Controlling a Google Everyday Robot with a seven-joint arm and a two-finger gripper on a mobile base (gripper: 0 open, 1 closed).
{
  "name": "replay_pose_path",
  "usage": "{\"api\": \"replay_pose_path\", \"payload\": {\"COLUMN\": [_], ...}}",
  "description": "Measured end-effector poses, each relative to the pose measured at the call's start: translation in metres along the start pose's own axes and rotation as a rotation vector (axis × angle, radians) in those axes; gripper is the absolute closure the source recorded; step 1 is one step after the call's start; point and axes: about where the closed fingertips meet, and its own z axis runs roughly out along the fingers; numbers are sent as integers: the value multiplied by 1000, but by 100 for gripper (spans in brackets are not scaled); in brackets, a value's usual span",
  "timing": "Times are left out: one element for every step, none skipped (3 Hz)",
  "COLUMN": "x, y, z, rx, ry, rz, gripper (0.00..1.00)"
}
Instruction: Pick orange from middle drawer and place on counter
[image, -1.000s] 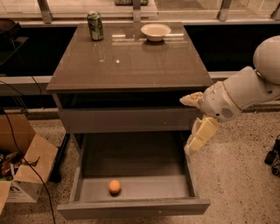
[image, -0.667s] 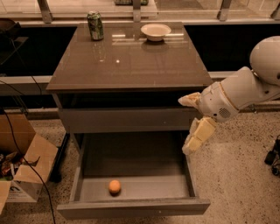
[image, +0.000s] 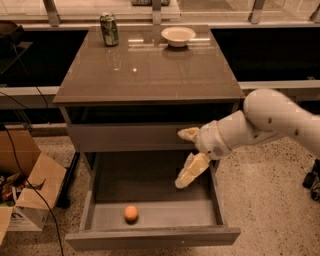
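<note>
The orange (image: 131, 213) lies on the grey floor of the open middle drawer (image: 152, 238), near its front and left of centre. My gripper (image: 186, 156) hangs over the drawer's right half, above and to the right of the orange and apart from it. Its two cream fingers (image: 191, 170) are spread wide and hold nothing. The counter (image: 150, 75) is the glossy grey-brown top of the cabinet, above the drawers.
A green drink can (image: 109, 29) and a white bowl (image: 178, 35) stand at the back of the counter. An open cardboard box (image: 22, 185) and cables lie on the speckled floor to the left. A dark wheeled base (image: 312, 180) is at the far right.
My gripper and arm have moved to the left, from beside the cabinet's right edge to over the right half of the open drawer. The orange has not moved.
</note>
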Motion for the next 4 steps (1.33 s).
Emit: {"api": "replay_pose_path", "payload": {"x": [32, 60, 62, 95], "y": [-10, -20, -20, -19], "z": [76, 122, 128, 182], "rx": [5, 16, 15, -8], "ry": [-57, -118, -104, -33], "rz": [84, 149, 155, 174], "gripper": [0, 0, 0, 0]}}
